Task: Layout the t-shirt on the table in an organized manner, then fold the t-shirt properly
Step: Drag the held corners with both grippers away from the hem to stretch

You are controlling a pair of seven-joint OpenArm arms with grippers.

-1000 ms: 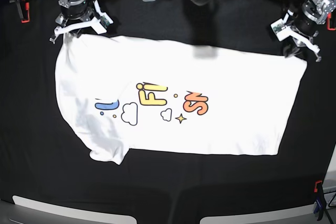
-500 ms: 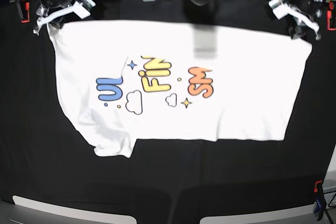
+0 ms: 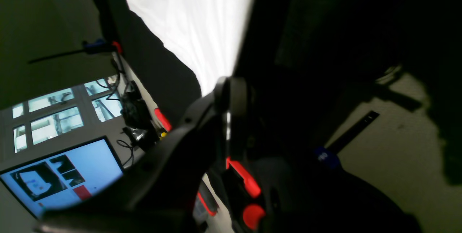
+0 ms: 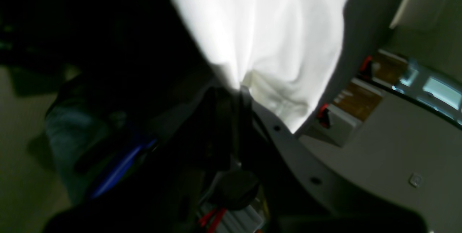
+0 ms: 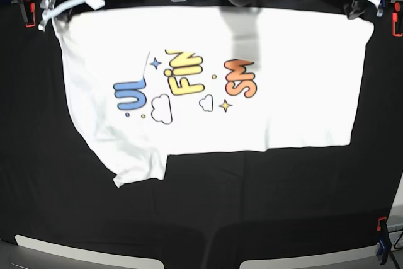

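Black table (image 5: 252, 206); t-shirt (image 5: 283, 105) spread print-up, far corners pinched by closed left gripper (image 5: 360, 1) and right gripper (image 5: 55, 12).

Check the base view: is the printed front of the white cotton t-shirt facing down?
No, the white cotton t-shirt shows its blue, yellow and orange lettering facing up.

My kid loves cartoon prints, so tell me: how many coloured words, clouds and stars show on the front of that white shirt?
Printed on the t-shirt:
Coloured words: 3, blue, yellow, orange
Clouds: 2
Stars: 2, blue, yellow
Total: 7
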